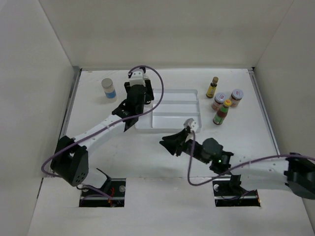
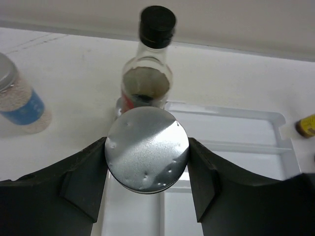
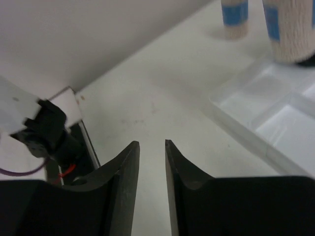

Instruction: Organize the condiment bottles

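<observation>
My left tool [image 2: 147, 147] is grasping the silver-lidded jar [image 2: 143, 140], one finger on each side of its lid, at the left edge of the white tray [image 1: 173, 93]. I cannot tell whether the jar stands on something or hangs. Just behind it stands the dark black-capped bottle [image 2: 148, 69], and the blue-labelled white jar [image 1: 109, 89] is on the table [image 1: 98, 118], to the left. My right tool [image 1: 168, 142] is partly open and empty, with a small gap between the fingers, over bare table near the front of the tray. To the right of the tray are grouped the tiny yellow bottle [image 1: 212, 87], the two red-labelled jars [image 1: 219, 100] and the red-sauce yellow-capped bottle [image 1: 222, 112].
</observation>
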Controlling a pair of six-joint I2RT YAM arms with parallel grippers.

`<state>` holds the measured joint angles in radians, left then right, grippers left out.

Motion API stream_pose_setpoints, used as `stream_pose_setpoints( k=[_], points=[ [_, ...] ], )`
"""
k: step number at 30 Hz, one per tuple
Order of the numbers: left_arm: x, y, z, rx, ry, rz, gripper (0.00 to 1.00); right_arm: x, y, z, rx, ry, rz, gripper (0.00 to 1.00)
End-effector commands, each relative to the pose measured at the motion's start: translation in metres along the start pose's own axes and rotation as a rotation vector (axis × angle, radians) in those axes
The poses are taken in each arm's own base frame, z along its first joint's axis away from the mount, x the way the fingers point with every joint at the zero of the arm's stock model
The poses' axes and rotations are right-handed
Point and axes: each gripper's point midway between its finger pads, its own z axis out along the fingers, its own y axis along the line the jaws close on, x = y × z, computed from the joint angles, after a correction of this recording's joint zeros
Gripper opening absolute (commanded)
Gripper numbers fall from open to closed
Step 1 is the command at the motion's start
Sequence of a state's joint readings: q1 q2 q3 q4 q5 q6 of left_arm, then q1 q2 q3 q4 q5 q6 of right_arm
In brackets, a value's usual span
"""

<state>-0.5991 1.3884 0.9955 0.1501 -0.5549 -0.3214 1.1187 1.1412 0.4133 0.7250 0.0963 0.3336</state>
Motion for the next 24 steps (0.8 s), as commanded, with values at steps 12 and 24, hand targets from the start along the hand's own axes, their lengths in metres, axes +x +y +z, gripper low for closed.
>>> stream_pose_setpoints(
  k=[12, 24],
  points=[
    [-0.054, -0.104, 0.069, 0.189, -0.119, -0.072, 0.26, -0.187, 0.0, -0.128, 0.103, -0.698, 0.001, 0.56],
    [-0.005, -0.103, 0.118, 0.136, -0.039, 0.016, 0.27, -0.163, -0.022, -0.113, 0.157, -0.66, 0.025, 0.6]
  ],
)
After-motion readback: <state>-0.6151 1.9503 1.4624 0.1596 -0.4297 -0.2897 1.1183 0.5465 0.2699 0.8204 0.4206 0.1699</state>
